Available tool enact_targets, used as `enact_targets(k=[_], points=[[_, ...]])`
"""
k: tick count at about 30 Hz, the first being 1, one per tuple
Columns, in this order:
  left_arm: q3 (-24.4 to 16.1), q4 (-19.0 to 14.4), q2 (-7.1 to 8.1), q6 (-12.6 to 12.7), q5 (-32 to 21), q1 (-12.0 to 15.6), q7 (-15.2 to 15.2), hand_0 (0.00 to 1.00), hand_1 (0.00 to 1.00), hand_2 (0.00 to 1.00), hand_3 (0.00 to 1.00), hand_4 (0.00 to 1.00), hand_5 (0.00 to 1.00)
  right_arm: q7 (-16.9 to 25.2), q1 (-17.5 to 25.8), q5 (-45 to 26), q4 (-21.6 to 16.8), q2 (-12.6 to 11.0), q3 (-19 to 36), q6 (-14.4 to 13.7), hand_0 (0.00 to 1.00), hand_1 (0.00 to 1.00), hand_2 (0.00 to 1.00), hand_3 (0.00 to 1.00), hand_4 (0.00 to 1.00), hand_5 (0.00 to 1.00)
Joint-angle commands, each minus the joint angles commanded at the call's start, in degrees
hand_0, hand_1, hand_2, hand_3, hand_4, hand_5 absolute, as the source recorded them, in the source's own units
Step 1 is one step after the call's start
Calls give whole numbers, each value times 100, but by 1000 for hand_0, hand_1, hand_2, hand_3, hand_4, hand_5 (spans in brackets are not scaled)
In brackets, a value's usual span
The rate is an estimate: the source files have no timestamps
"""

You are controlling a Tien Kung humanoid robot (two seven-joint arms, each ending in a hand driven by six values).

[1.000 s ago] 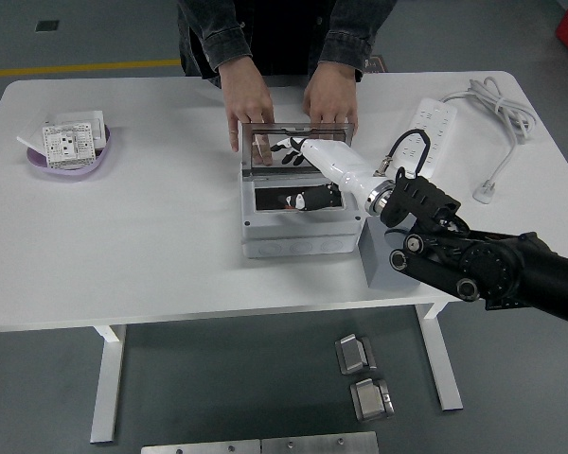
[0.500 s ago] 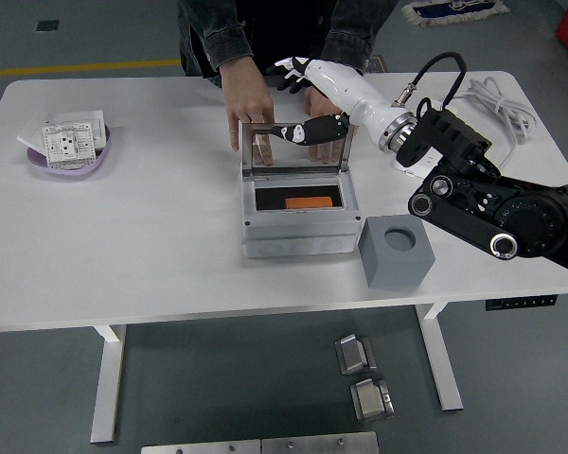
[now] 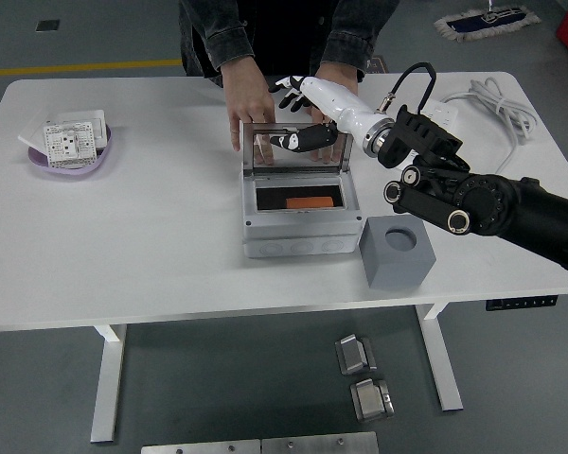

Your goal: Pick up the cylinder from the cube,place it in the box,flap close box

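Note:
An orange cylinder [image 3: 309, 202] lies inside the grey box [image 3: 301, 230] at mid table. The box's clear flap lid [image 3: 296, 148] stands up at the back. My right hand [image 3: 298, 109], white with black fingertips, is above and behind the lid's top edge, fingers spread and holding nothing. The grey cube [image 3: 397, 251] with a round hole on top stands right of the box, with nothing in its hole. A person's two hands [image 3: 244, 104] rest on the table behind the lid.
A purple dish [image 3: 69, 159] holding a white switch panel sits at the far left. A white power strip with cable [image 3: 492, 104] lies at the far right. Metal parts lie on the floor below the table.
A second ago my right hand was down inside the box; it rose out, leaving the orange cylinder inside, and now hovers behind the raised lid, shifted slightly left and down.

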State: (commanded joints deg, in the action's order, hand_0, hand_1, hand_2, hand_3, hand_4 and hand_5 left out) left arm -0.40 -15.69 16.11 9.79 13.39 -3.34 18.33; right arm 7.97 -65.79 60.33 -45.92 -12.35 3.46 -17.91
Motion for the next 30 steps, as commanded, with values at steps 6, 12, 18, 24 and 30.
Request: enact_targets(k=[6,12,18,24,30], points=[[-26,-11,-11,3,50,-18,-5,689,671,585,661,624,352,73,61,-86,-29,19,-72,-19,724,655,712,833,834,306],[-47,-16,-14,6,83,-15,-6,689,671,585,660,623,351,101,144,12,-216,-58,-20,-54,723,650,708,829,834,317],[-73,-16,-28,6,97,16,-4,689,670,585,660,623,351,64,325,379,-652,-230,137,-83,713,648,704,826,838,322],[-127,-15,-35,6,120,50,-5,689,671,585,659,621,350,3,485,699,-1130,-446,323,-126,711,645,705,828,841,333],[-139,-4,-34,8,98,84,-6,689,670,585,658,619,348,-97,660,902,-1547,-638,445,-132,711,643,705,827,844,342]])
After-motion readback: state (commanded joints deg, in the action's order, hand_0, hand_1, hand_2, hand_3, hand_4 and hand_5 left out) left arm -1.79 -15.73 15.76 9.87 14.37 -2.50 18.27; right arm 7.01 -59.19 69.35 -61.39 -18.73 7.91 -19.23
